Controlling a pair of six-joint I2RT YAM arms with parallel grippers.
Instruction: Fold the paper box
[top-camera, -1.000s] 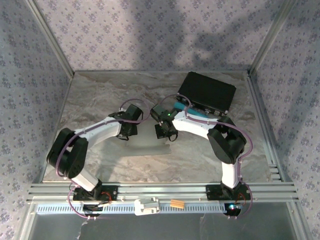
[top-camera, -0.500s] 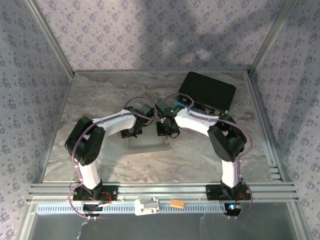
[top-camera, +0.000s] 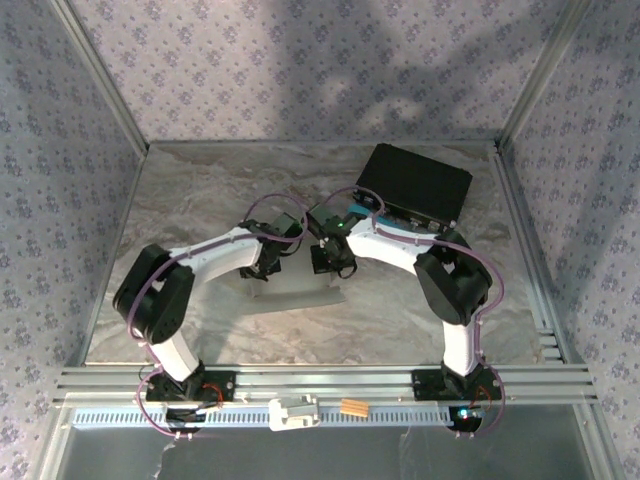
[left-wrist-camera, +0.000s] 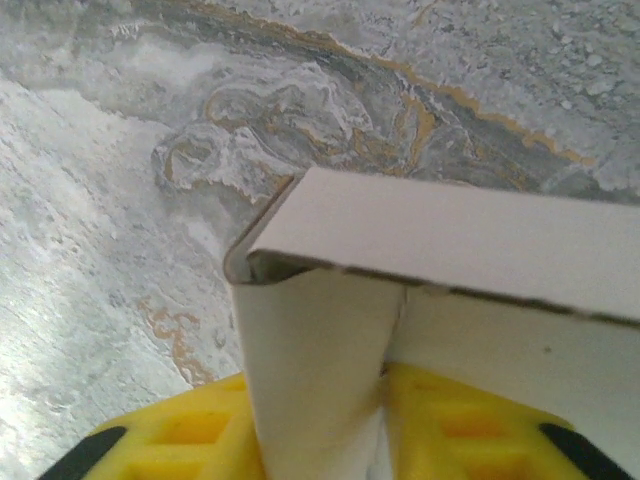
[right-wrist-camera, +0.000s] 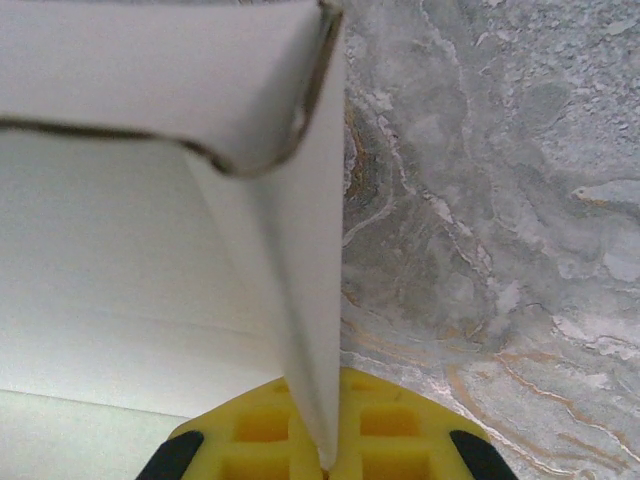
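— Box location?
— The paper box (top-camera: 300, 292) rests on the surface (top-camera: 190, 190), between my arms.
— Grip?
— My left fingers (left-wrist-camera: 180, 440) are opening around an upright wall and my right fingers pinch another, apparently squaring corners for folding.

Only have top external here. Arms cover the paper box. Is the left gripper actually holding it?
Observer: No, it's opening. Left wrist view: the left gripper has an upright wall of the paper box between its yellow fingers.
Operator: Right one?
Observer: The right gripper pinches a wall, seen edge-on.
Operator: Corners formed?
Observer: Both wrist views show a folded corner, a flap bent over the wall.
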